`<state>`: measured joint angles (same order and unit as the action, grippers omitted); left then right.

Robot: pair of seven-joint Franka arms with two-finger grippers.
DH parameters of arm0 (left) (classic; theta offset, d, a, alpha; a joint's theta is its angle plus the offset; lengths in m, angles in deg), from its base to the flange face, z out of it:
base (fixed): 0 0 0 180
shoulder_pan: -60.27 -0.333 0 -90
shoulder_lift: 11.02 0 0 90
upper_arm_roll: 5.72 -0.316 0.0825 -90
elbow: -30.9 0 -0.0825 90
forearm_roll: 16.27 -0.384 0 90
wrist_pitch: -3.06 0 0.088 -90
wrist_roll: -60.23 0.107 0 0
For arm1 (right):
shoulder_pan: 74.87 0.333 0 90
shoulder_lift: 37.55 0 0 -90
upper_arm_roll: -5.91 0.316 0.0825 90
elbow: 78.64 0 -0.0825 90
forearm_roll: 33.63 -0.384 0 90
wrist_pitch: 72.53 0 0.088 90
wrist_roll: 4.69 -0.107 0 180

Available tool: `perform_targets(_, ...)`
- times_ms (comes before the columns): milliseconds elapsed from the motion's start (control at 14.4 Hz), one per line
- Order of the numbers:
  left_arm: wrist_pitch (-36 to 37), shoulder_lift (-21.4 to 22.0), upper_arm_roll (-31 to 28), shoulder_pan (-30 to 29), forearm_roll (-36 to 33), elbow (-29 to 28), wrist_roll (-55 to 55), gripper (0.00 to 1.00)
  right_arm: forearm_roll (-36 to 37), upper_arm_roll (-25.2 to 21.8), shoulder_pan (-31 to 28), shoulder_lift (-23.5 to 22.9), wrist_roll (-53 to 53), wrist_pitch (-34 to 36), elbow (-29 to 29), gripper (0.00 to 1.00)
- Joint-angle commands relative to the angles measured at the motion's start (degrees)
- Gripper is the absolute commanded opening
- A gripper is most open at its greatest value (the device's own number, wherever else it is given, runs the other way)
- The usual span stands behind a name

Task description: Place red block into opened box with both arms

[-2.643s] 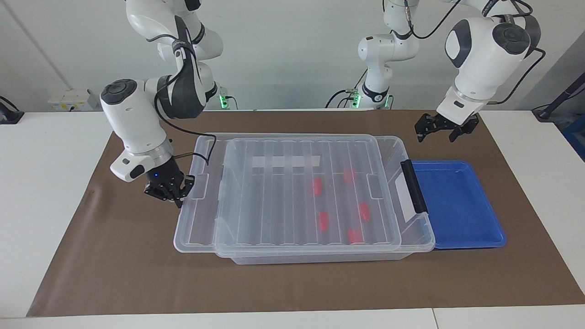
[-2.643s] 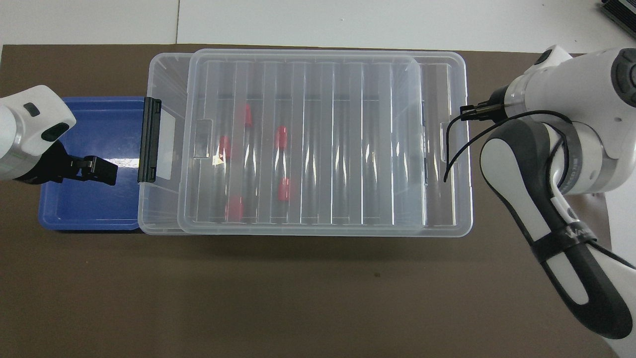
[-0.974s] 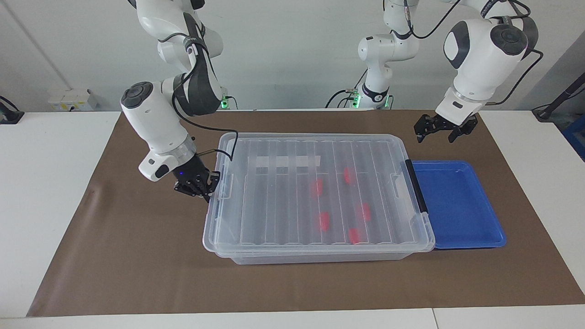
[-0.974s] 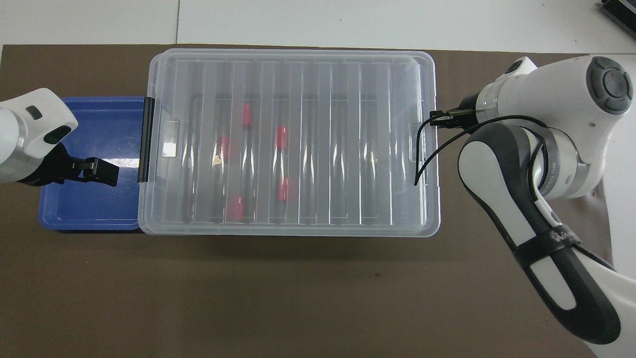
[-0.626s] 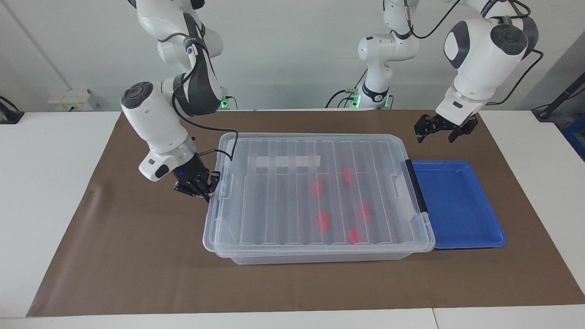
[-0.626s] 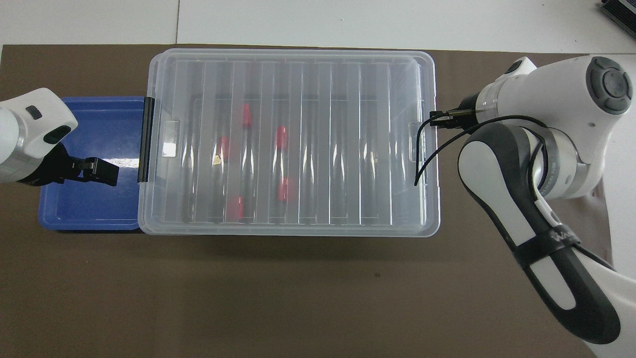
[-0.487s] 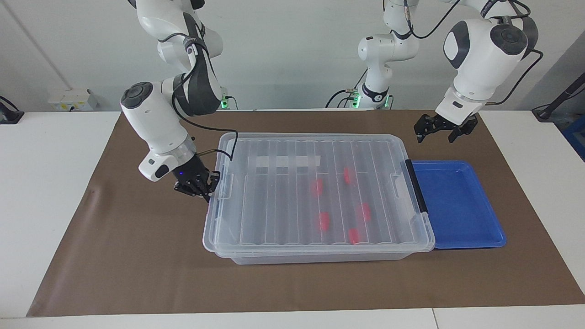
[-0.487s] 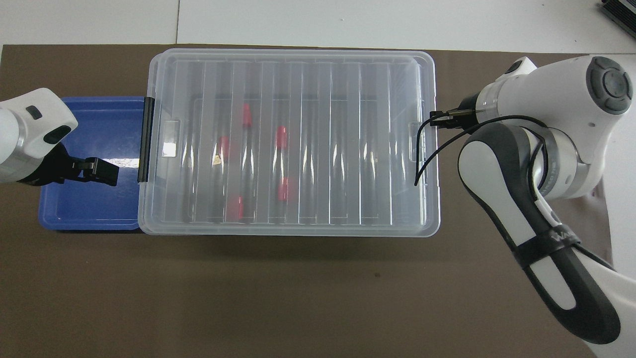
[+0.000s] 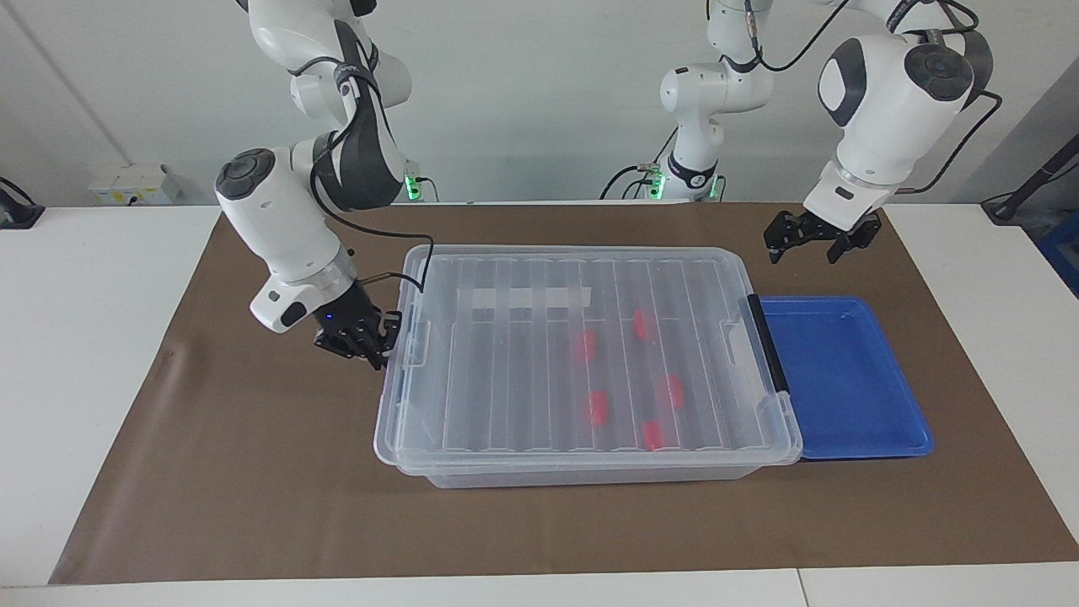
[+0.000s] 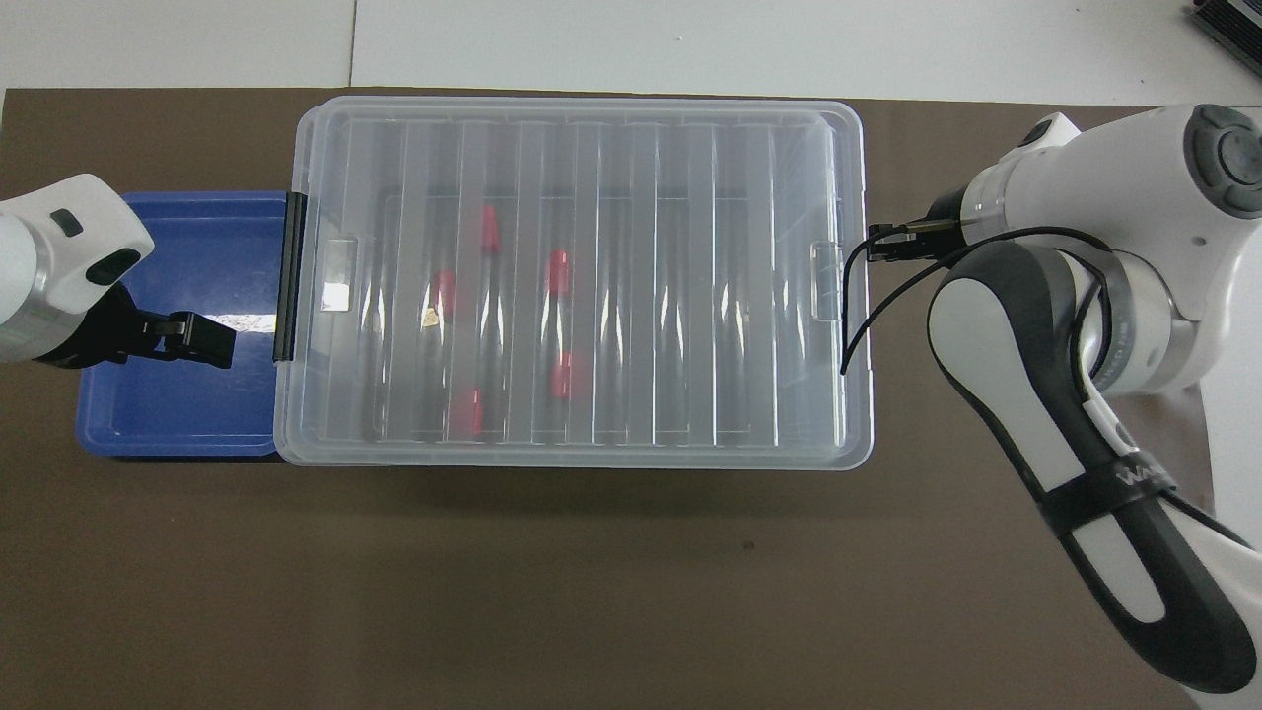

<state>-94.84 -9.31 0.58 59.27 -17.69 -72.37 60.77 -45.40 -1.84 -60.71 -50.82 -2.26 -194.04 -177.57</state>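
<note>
Overhead view: right arm (image 10: 1104, 473) lettering unreadable; left tool (image 9: 811, 238) spread, empty; right tool (image 9: 364, 341) unclear.

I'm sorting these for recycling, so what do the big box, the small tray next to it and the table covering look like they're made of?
The storage box and its ribbed lid look like clear glossy plastic: the red blocks show through, and highlights streak the ribs. The blue tray looks like opaque moulded plastic with a slight sheen. The brown table covering seems matte paper or thin mat; a crease shows near one end.
</note>
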Motion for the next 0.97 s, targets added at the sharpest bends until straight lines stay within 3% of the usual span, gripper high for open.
perform_targets(0, -1.42, 2.07, -0.23, -0.15, 0.81, -2.37, 0.6, 1.0, 8.4, 0.28, -1.94, 3.86, -0.58, 3.9, -0.3, 1.0)
perform_targets(278, -1.42, 2.07, -0.23, -0.14, 0.81, -2.46, 0.6, 1.0, 13.43, 0.19, -4.31, 8.25, -3.21, 12.07, 1.19, 1.0)
perform_targets(487, -2.03, 2.07, -0.23, -0.15, 0.81, -2.55, 0.69, 1.0, 14.23, 0.19, -5.19, 11.86, -4.88, 22.43, 4.44, 1.0)
perform_targets(696, -2.21, 2.51, -0.23, -0.15, 0.81, -3.34, 0.69, 1.0, 14.23, -0.07, -6.69, 12.3, -6.21, 34.55, 10.24, 1.0)
perform_targets(904, -2.39, 2.6, -0.23, -0.15, 0.72, -3.52, 0.69, 1.0, 13.0, -0.25, -7.66, 13.54, -5.86, 35.47, 8.41, 1.0)
